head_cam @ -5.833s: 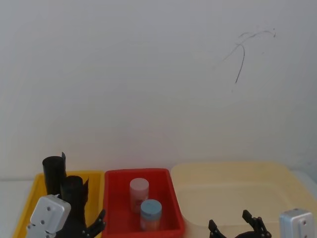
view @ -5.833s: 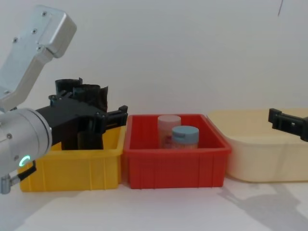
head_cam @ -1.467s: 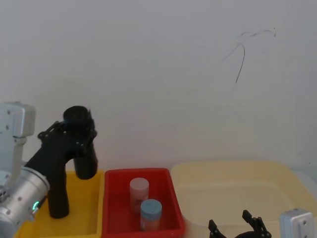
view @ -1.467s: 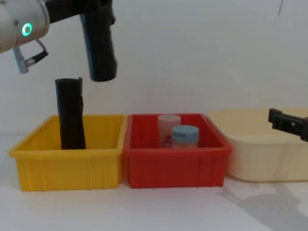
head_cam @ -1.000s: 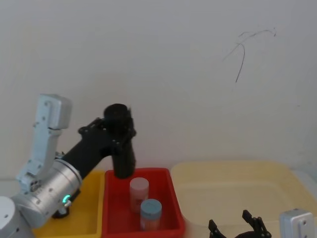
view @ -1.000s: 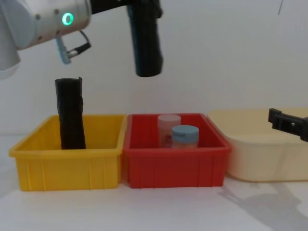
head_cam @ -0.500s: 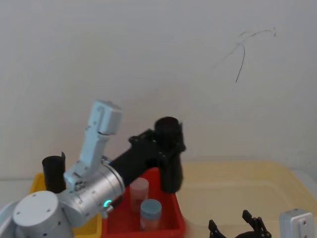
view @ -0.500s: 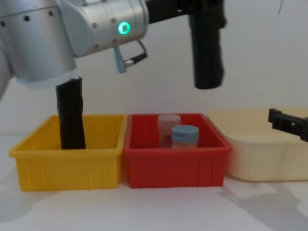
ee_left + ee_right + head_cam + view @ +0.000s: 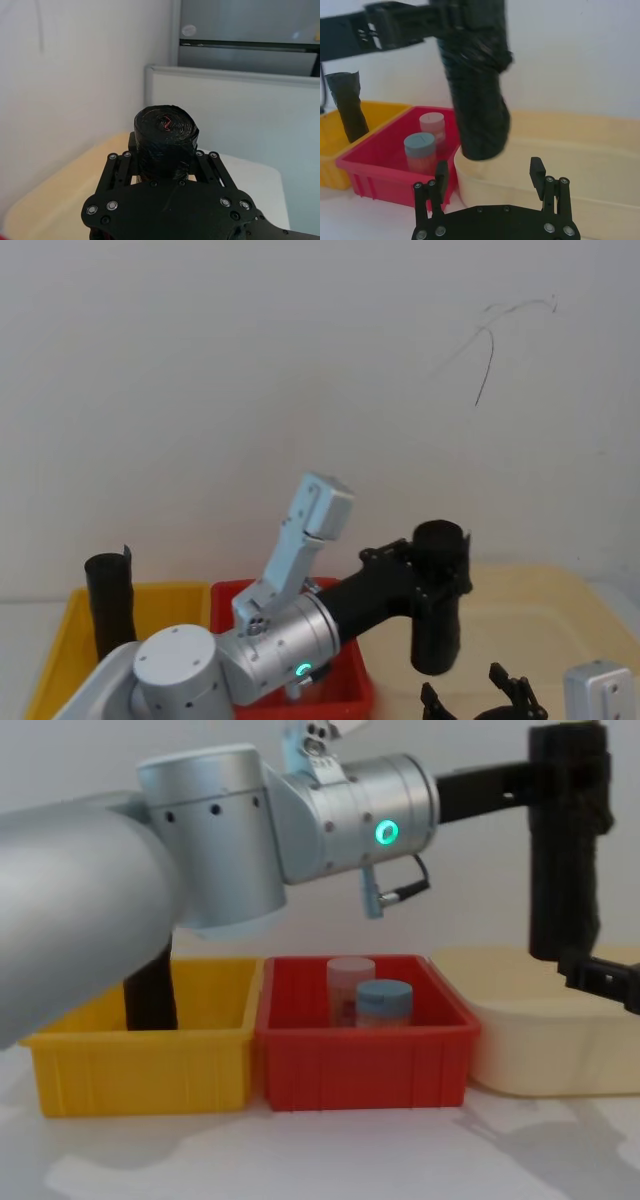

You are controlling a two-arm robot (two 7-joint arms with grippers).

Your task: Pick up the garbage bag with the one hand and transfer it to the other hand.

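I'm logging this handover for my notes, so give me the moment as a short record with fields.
Held item: garbage bag, upright, in the air over the cream bin
Left claw: shut on the bag near its top
Right claw: open, low, near the bag's lower end
Yellow bin: second black roll standing inside
Red bin: pink jar, blue-lidded jar

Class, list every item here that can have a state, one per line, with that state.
garbage bag: upright, held in the air above the cream bin.
left gripper: shut on the garbage bag near its top.
right gripper: open, low, close to the bag's lower end.
second black roll: standing in the yellow bin.
blue-lidded jar: lidded, upright in the red bin.
pink jar: upright in the red bin.
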